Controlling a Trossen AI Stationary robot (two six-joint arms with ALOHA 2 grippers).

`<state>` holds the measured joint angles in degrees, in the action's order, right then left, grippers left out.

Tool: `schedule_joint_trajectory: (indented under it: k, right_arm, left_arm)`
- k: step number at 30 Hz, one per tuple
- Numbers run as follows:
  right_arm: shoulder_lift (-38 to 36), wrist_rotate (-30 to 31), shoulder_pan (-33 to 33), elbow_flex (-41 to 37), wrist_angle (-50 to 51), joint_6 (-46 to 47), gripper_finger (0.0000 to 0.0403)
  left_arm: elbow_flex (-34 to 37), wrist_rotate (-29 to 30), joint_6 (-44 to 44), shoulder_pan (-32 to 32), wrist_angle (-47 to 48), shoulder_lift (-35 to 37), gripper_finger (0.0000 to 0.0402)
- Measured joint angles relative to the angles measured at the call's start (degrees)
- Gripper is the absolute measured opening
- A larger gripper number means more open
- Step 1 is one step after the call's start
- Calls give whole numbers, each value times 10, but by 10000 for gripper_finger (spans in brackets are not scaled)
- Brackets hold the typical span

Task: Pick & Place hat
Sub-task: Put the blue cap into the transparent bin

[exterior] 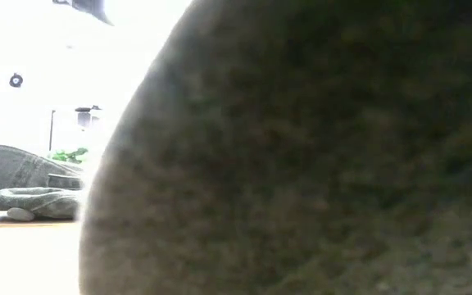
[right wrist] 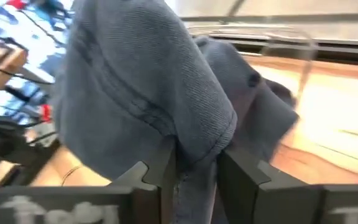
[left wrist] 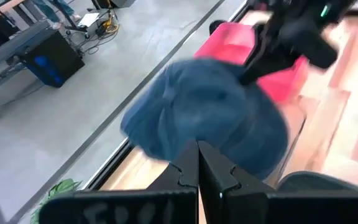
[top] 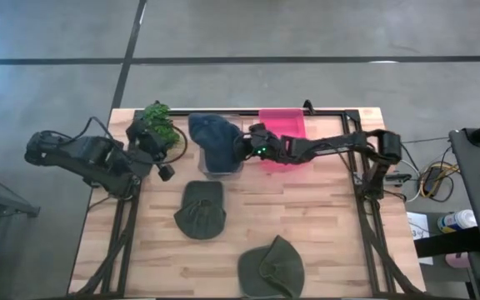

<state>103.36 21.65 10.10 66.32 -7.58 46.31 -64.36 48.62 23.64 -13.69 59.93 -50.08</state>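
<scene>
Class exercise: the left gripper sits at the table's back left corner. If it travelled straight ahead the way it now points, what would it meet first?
Probably the blue cap: it fills the line ahead of the shut left gripper, with the right gripper and the pink bin beyond. Depth is unclear.

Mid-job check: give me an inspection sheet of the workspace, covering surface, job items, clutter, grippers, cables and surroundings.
Surface: wooden table, black frame rails along its sides.
Job's things: blue hat over a clear bin at the back; two green hats on the table; pink bin at the back.
Clutter: green plant at the back left corner.
Grippers: right gripper around a fold of the blue hat, jaws slightly apart; left gripper shut, holding nothing, by the plant.
Cables: bundle on the floor right of the table.
Surroundings: grey floor, equipment at the right; no person seen.
</scene>
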Motion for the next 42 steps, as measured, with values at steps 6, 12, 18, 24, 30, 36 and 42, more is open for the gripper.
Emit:
schedule_joint_trajectory:
  k: [6, 12, 18, 24, 30, 36, 42]
  right_arm:
    - [-40, 9, 0, 0, 97, 4, 123]
    - [-26, 9, 1, 0, 112, 4, 125]
    - [4, 8, 1, 0, 138, 36, 114]
    - [6, 6, 0, 0, 149, 29, 112]
    - [29, -8, 11, 3, 145, 5, 113]
    - [24, -35, 15, 3, 148, -4, 120]
    - [-2, -107, 20, -1, 174, -64, 121]
  left_arm:
    - [85, 9, 41, 11, -39, -1, 0]
    - [203, 9, -55, 75, -233, -11, 0]
    - [309, -24, -149, 188, -393, -46, 0]
    - [340, -95, -179, 244, -504, -70, 0]
    - [349, -196, -267, 266, -659, -123, 0]
    - [347, -206, -269, 271, -674, -204, 0]
    - [317, -208, -298, 271, -722, -240, 0]
